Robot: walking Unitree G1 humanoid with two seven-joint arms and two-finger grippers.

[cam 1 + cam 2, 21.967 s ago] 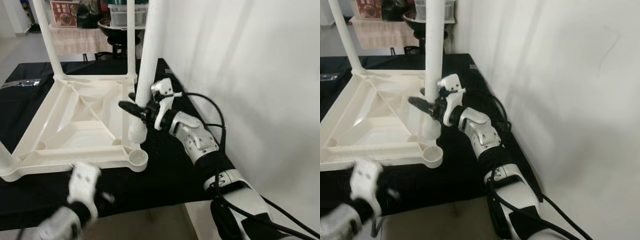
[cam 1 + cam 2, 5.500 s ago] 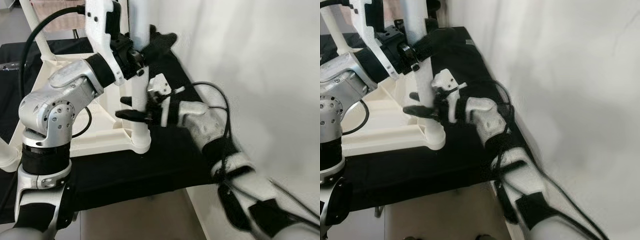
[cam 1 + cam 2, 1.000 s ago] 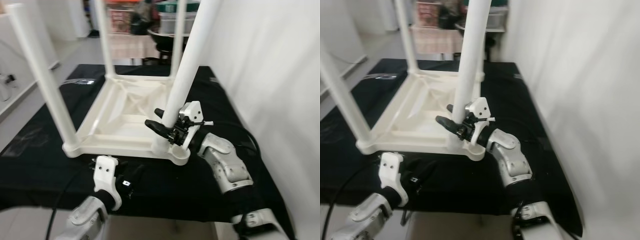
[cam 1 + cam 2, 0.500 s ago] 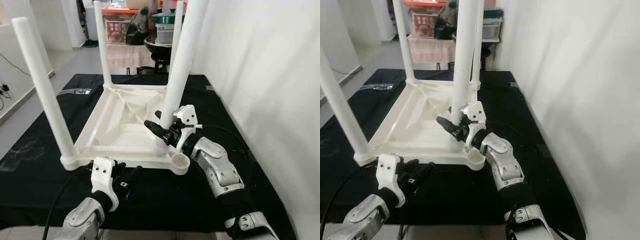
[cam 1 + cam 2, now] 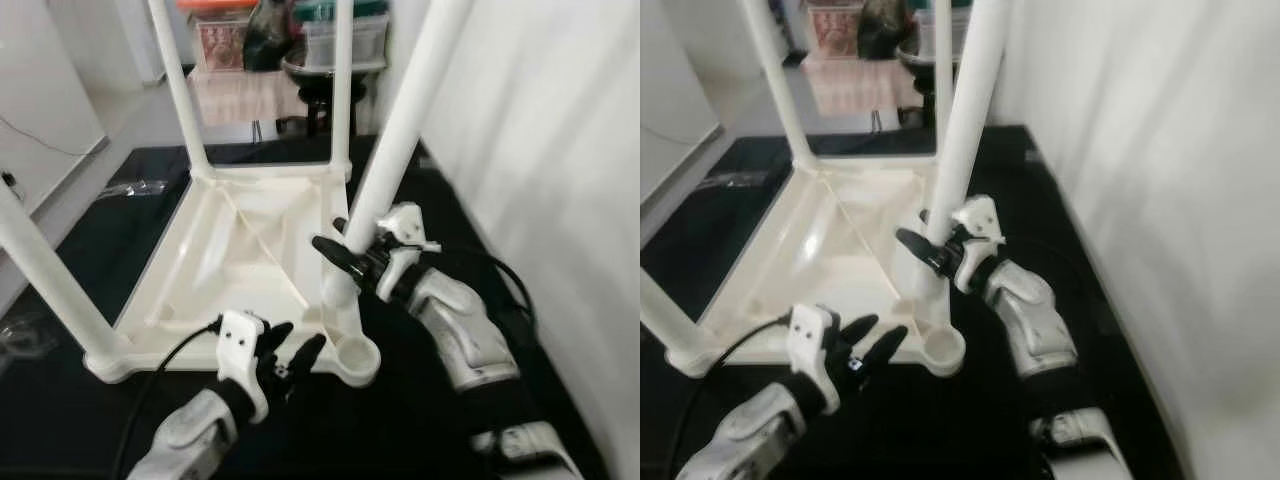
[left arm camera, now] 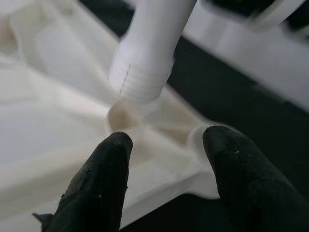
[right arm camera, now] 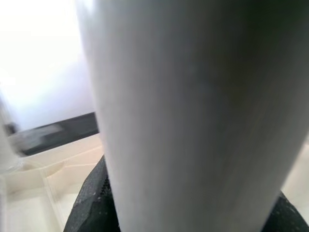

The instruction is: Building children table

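— How far along would you say it is?

— Nearly done, I'd guess. The white plastic tabletop (image 5: 235,260) lies upside down on the black-covered workbench (image 5: 90,225), and three legs stand upright in their corners: two far ones (image 5: 180,90) and one at the near left (image 5: 45,290). The fourth leg (image 5: 395,150) is the one in hand.

— Is that one seated?

— Doesn't look it. It leans, and in the left wrist view its ribbed end (image 6: 140,79) sits over a hole in the underside beside the round corner socket (image 5: 355,355), not straight. I'd judge it needs righting and pressing home.

— Who's holding it?

— The right gripper (image 5: 345,255), its black fingers closed around the leg low down, just above the tabletop. The right wrist view is nearly all leg, close up.

— And the other arm?

— The left gripper (image 5: 290,355) hovers at the near edge, just beside that corner socket, fingers (image 6: 104,183) spread apart and holding nothing, pointed at the leg's foot.

— So what's left?

— Seating this last leg, then probably turning the table over.
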